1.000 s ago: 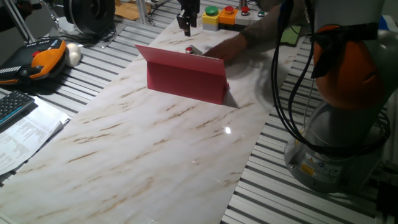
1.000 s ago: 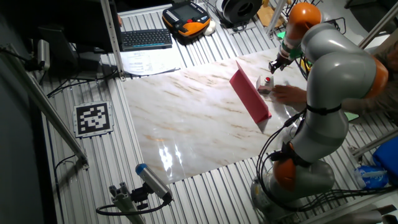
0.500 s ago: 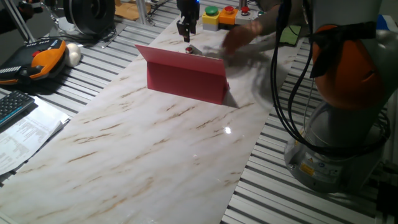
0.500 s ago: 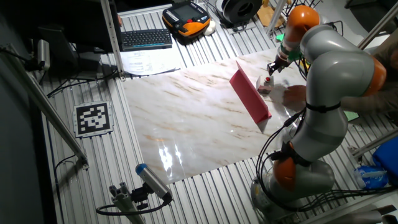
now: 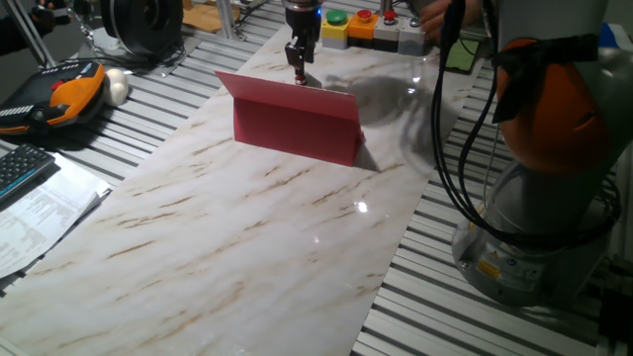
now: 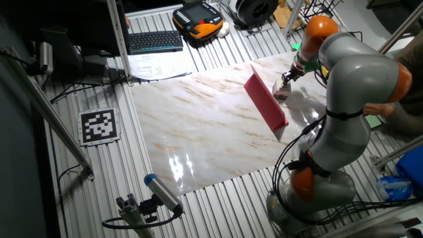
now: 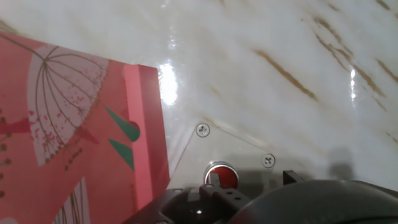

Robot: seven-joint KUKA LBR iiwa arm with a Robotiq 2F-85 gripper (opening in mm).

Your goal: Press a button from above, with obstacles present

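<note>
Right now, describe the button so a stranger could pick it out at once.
Find the red panel standing on the marble table. Just behind it, under the gripper, stands a small light-grey box with a red button on top. The green and red buttons at the table's end sit on boxes.

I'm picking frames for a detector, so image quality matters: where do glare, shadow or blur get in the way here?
Hand view: white glare streaks on the marble tabletop by the dull-red upright panel; the small round red button is sharp but shadowed. One fixed view: a soft grey shadow behind the panel, a small glint nearer the camera. The other fixed view: a bright reflection near the front edge.
</note>
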